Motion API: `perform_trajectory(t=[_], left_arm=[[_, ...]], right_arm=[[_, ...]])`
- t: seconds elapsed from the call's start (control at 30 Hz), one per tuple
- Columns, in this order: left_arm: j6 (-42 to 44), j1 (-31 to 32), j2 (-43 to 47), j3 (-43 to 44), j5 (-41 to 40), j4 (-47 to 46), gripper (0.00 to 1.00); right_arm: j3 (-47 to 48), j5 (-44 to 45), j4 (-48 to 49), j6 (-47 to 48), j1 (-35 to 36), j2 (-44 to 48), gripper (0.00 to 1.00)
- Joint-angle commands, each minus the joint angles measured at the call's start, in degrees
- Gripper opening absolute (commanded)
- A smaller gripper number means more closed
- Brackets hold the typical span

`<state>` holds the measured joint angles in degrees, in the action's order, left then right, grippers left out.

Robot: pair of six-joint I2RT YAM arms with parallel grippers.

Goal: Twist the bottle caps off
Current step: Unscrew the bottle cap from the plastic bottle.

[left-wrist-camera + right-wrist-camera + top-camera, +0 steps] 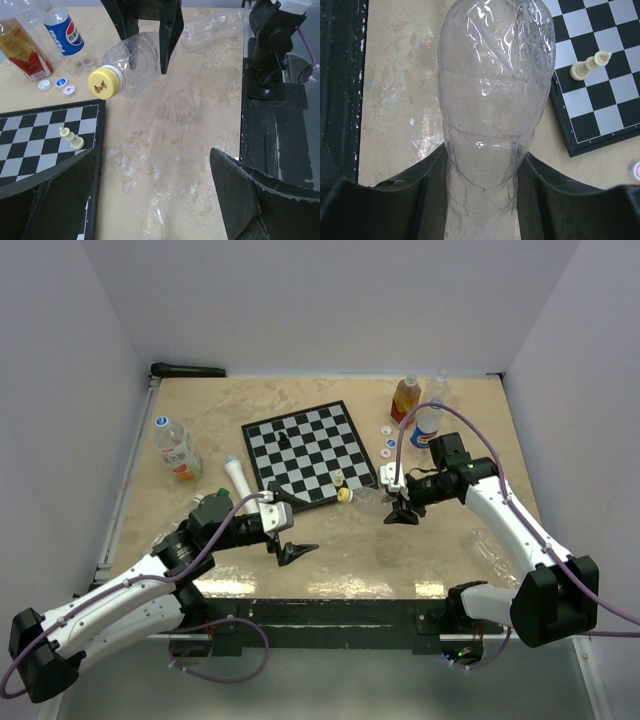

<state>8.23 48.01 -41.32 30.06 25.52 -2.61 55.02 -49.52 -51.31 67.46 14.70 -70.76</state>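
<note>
the right claw (482, 165) grips the body of the clear bottle (495, 90), holding it level over the worktop (175, 130). its yellow cap (105, 83) points toward the left claw (153, 151), which stands wide, apart from it, near the chessboard (45, 135) corner. bring the left claw in along the cap axis, close on the ribs, then turn; a firm right grip should stop the bottle rotating.

- The right claw (484, 165) pinches a clear plastic bottle (495, 75) at its narrow part, one black finger (410, 200) pressed to each side.
- The bottle's wide body stretches straight ahead of the claw, with the beige table (395, 100) beneath.
- Ahead and to the right is a chessboard (605, 100) corner with a cream chess piece (590, 66) on it.
- Far right, beside the fingertips, is a small pale round object (635, 171), cut off at the edge.
</note>
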Motion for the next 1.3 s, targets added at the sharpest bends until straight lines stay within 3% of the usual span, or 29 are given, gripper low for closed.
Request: perform_trajectory(t=[0.0, 1.27], left_arm=[[2.6, -0.3, 0.4, -0.7, 2.5, -4.9, 1.00], [0.6, -0.3, -3.9, -3.8, 8.5, -12.6, 0.99]], right_arm=[[-0.1, -3.5, -0.6, 2.9, 0.3, 1.4, 0.01], [0.4, -4.9, -5.7, 9.2, 0.5, -1.7, 0.00]])
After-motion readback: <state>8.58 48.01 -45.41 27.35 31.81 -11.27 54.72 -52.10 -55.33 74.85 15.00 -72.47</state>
